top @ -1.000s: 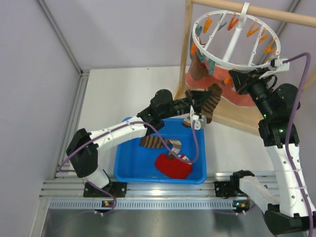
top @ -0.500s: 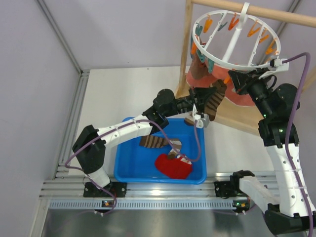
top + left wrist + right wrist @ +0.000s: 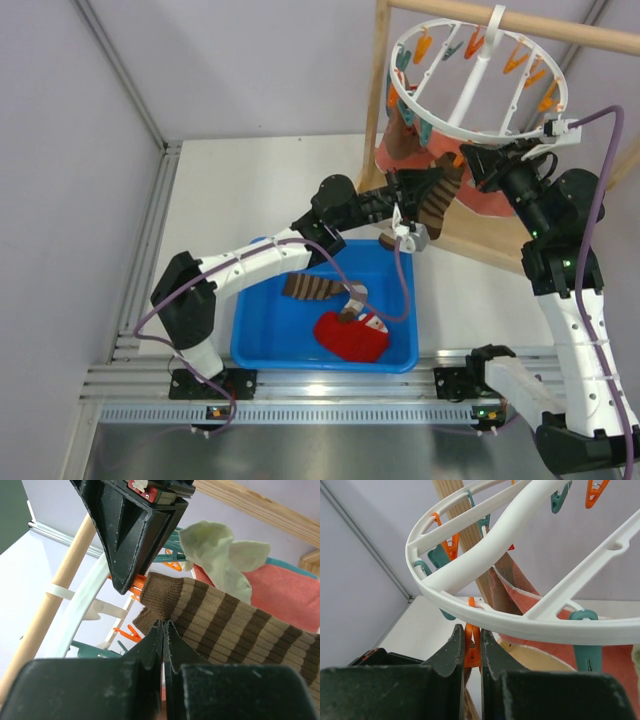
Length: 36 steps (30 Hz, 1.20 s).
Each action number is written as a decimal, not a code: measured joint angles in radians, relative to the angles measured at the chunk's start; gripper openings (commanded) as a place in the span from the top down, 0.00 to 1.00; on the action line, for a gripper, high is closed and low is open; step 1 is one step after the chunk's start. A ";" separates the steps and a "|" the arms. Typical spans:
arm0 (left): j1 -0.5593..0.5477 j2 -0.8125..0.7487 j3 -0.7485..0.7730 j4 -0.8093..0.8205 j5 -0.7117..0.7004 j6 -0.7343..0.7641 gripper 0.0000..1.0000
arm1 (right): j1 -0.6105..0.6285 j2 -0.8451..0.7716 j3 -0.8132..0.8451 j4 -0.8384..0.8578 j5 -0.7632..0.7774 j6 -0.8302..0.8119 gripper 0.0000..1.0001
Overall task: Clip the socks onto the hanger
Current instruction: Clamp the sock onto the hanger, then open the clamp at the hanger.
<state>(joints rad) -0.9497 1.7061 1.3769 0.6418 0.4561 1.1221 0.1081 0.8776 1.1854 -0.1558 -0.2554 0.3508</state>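
Note:
The round white hanger [image 3: 478, 131] hangs by its hook from the wooden stand's top bar, rimmed with orange and teal pins. My left gripper [image 3: 421, 193] is shut on a brown sock with tan stripes [image 3: 437, 205] and holds it up just under the hanger's near rim; in the left wrist view the sock [image 3: 225, 625] spreads right from the closed jaws. My right gripper [image 3: 472, 160] is shut on an orange clothespin [image 3: 474, 647] below the white rim [image 3: 520, 625]. Another striped sock [image 3: 310, 288] and a red Santa sock [image 3: 352, 337] lie in the blue bin [image 3: 254, 350].
The wooden frame stand [image 3: 378, 120] carries the hanger, with salmon-pink socks [image 3: 495, 198] hanging from it beside my right arm. The blue bin sits between the arms near the front rail. Grey walls and a metal rail [image 3: 150, 240] bound the left side.
My left gripper has carried the striped sock up and to the right, closer under the hanger's rim and my right gripper. The right arm has hardly moved.

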 measured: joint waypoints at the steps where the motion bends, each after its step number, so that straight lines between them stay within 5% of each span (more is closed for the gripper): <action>1: 0.000 0.006 0.011 0.003 0.000 -0.002 1.00 | 0.000 0.000 0.000 0.000 0.000 0.000 1.00; 7: 0.000 0.038 0.049 0.009 0.002 -0.010 1.00 | 0.000 0.000 0.000 0.001 0.000 0.000 1.00; 13: -0.001 0.064 0.068 0.009 0.005 -0.009 1.00 | 0.000 0.000 0.000 -0.004 -0.002 -0.005 0.60; 18: -0.002 0.076 0.076 0.009 0.005 -0.004 1.00 | 0.000 0.000 0.000 -0.014 -0.002 -0.009 0.49; 20: -0.004 0.079 0.081 0.010 0.003 -0.001 0.86 | 0.000 0.000 0.000 -0.015 0.000 -0.009 0.49; 22: -0.008 0.082 0.082 0.018 -0.001 0.001 0.59 | 0.000 0.000 0.000 -0.019 0.010 -0.010 0.48; 26: -0.020 0.080 0.077 0.034 -0.021 -0.033 0.38 | -0.002 0.001 0.000 -0.030 0.037 -0.020 0.48; 36: -0.027 -0.232 -0.124 -0.233 -0.135 -0.358 0.31 | -0.020 0.013 0.000 -0.034 0.102 -0.083 0.47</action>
<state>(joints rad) -0.9768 1.4742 1.2533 0.4084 0.3206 0.7643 0.0883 0.8909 1.1858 -0.1894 -0.1532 0.2680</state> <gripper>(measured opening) 0.689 0.525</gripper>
